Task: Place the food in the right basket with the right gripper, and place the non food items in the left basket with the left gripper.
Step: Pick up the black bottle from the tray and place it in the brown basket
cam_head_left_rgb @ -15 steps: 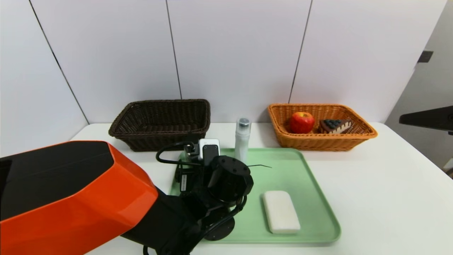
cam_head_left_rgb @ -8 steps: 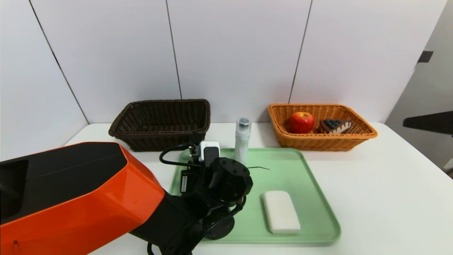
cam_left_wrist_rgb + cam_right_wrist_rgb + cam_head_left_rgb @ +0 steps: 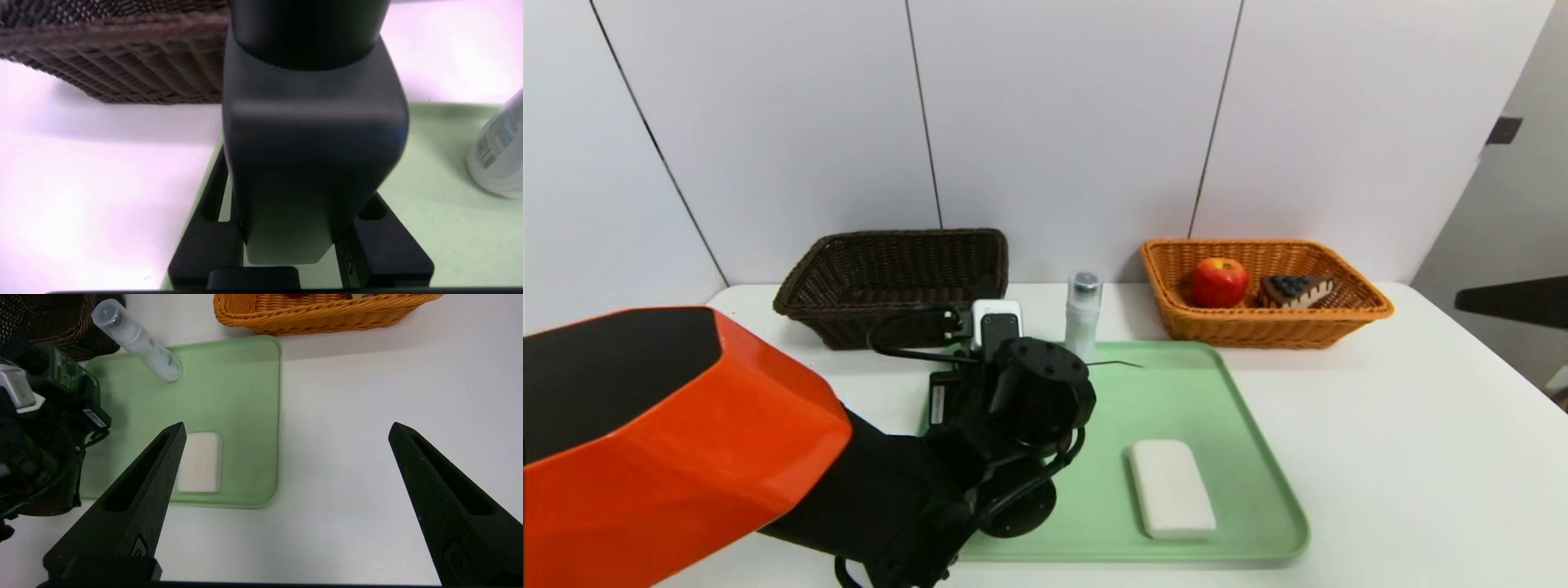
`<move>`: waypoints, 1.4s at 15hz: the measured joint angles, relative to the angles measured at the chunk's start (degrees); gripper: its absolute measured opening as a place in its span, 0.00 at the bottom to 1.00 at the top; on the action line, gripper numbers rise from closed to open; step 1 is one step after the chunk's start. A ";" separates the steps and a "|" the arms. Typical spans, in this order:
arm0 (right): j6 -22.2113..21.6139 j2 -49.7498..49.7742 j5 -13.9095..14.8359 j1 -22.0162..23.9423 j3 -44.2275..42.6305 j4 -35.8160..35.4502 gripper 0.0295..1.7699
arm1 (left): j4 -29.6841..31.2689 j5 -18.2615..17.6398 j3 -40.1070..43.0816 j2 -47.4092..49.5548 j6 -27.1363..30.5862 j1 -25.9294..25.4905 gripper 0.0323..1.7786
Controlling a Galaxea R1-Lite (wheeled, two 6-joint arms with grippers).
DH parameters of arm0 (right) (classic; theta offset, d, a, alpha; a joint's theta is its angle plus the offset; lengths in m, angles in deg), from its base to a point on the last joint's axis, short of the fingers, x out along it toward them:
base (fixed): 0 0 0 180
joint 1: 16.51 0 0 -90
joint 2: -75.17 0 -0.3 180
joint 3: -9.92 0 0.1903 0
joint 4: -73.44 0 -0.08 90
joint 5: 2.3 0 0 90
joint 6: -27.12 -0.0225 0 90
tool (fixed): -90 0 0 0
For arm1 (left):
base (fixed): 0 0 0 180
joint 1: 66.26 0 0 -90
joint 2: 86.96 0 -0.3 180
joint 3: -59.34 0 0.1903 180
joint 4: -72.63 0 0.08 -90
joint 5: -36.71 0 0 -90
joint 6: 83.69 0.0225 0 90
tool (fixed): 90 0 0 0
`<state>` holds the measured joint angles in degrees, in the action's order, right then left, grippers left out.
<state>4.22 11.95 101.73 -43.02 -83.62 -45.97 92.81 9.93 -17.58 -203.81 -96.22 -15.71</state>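
My left gripper (image 3: 286, 241) is clamped on a dark grey rounded block (image 3: 314, 155) at the pale green plastic tray's (image 3: 1225, 425) eleven o'clock corner; right gripper (image 3: 286, 457) gapes empty

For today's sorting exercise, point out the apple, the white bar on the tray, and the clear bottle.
apple (image 3: 1220, 282): head view, middle of its red skin.
white bar (image 3: 1171, 487): head view, centre of its flat top.
clear bottle (image 3: 141, 344): right wrist view, middle of its body.
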 joint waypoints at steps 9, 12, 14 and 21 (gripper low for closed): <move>-0.17 2.26 0.38 0.20 3.63 0.26 0.97 | -13.25 -5.25 -4.60 18.86 5.84 -0.50 0.33; -0.12 2.80 0.43 0.45 3.52 0.87 0.97 | -16.79 -11.02 -6.51 21.28 5.23 -7.81 0.33; -0.12 2.97 0.35 0.63 3.36 0.94 0.97 | -17.86 -17.86 -6.81 21.46 3.72 -14.45 0.33; -0.17 2.74 0.21 0.72 3.69 0.67 0.97 | -22.25 -42.50 -10.80 16.32 -1.18 -34.66 0.33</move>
<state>4.05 14.70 101.94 -42.30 -79.92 -45.29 70.56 -32.56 -28.38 -187.49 -97.41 -50.37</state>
